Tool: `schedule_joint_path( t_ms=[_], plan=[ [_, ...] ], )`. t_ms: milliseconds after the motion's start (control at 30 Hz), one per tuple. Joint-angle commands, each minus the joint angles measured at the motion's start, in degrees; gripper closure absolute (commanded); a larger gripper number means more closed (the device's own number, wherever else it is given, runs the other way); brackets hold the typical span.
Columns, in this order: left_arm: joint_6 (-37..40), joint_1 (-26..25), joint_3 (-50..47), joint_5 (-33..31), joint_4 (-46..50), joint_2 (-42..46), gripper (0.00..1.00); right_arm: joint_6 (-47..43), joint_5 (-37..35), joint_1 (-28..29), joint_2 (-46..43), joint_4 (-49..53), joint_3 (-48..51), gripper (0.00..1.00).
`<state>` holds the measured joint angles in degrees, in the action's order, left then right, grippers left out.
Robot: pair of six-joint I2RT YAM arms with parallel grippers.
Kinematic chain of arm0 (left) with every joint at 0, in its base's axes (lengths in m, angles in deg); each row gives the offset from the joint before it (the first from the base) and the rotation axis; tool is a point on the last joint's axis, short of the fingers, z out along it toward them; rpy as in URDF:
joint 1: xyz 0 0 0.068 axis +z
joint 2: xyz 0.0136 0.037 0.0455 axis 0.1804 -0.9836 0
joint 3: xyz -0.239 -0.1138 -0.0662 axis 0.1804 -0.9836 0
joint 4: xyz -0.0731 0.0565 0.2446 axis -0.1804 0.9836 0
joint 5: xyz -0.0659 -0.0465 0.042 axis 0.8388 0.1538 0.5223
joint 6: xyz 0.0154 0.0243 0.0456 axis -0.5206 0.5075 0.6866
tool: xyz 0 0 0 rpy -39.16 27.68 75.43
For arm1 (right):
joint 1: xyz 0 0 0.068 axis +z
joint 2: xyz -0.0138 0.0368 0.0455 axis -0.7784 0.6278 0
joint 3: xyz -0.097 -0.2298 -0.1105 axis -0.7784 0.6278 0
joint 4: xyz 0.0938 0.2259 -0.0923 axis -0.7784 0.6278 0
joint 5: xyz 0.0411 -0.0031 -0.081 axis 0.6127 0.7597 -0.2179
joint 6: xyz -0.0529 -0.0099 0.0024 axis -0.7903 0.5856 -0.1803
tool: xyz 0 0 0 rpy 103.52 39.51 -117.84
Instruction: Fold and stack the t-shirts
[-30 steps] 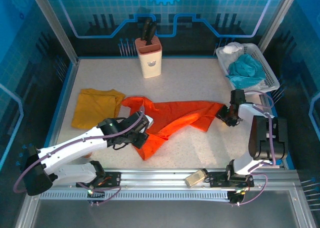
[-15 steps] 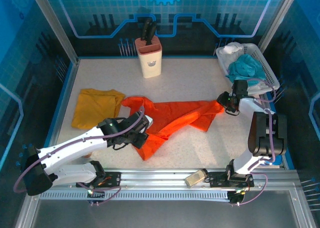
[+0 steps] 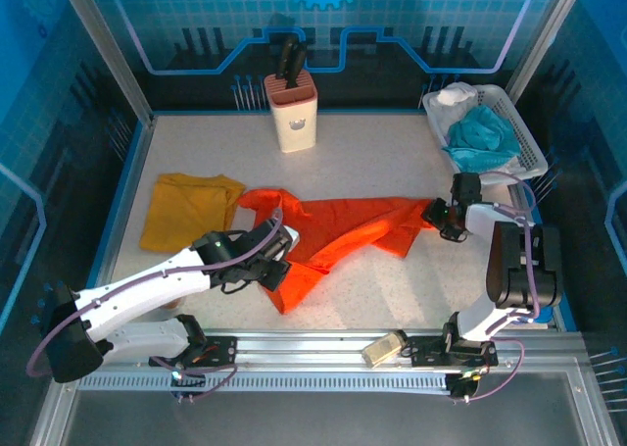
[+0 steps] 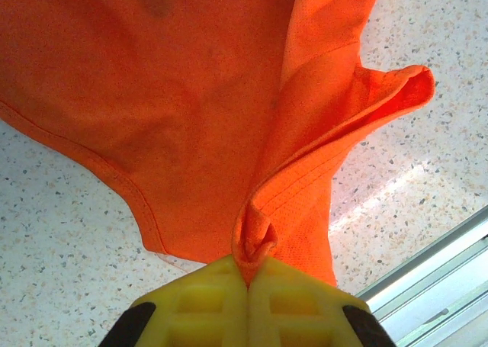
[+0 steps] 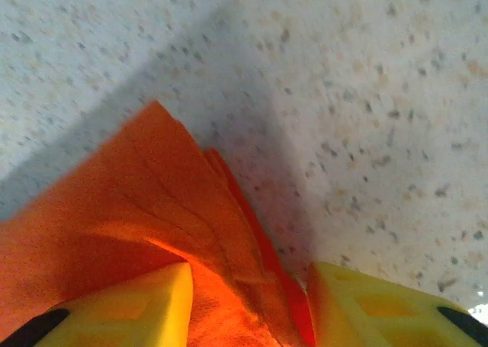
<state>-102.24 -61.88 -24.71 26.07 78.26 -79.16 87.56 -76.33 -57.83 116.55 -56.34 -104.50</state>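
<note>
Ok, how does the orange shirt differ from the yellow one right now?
The orange shirt lies stretched and wrinkled across the middle of the table. The yellow shirt is a compact, roughly square patch at the left. The left gripper and right gripper each hold part of the orange shirt, while nothing touches the yellow shirt. Both are thin fabric resting on the table.

A speckled pale table (image 3: 372,152) carries everything. At twelve o'clock, near the back wall, stands a cream knife block (image 3: 292,113) with a reddish top, dark knife handles (image 3: 291,59) sticking up from it. At about two o'clock, in the far right corner, sits a white slatted basket (image 3: 529,137); a teal-blue cloth (image 3: 482,137) lies crumpled inside it, and a white cloth (image 3: 454,96) is bunched at its far end. At six o'clock, on the metal rail (image 3: 323,353) along the near edge, rests a small tan object (image 3: 384,348), too small to identify.
</note>
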Motion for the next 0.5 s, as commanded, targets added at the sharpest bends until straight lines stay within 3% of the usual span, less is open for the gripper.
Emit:
schedule_joint_path(
  t_ms=[0,133,167,267,467],
  plan=[
    [-1.1,0.4,-0.9,-0.3,-0.5,-0.1,1.00,0.4,1.1,-0.2,-1.4,1.1,1.0,0.58],
    [-1.7,0.4,-0.9,0.0,-0.9,0.0,1.00,1.0,1.9,-0.2,-2.2,2.4,1.0,0.65],
    [-2.0,0.4,-1.1,0.2,-0.8,0.0,1.00,1.0,1.9,-0.3,-2.9,2.8,1.0,0.78],
    [-2.3,0.4,-1.0,0.4,-0.5,0.5,1.00,1.1,2.4,-0.4,-5.6,5.1,0.4,1.00],
    [-2.5,0.4,0.1,-1.1,2.1,1.0,1.00,0.7,4.1,-0.7,-13.9,13.5,-1.5,1.00]
  ],
)
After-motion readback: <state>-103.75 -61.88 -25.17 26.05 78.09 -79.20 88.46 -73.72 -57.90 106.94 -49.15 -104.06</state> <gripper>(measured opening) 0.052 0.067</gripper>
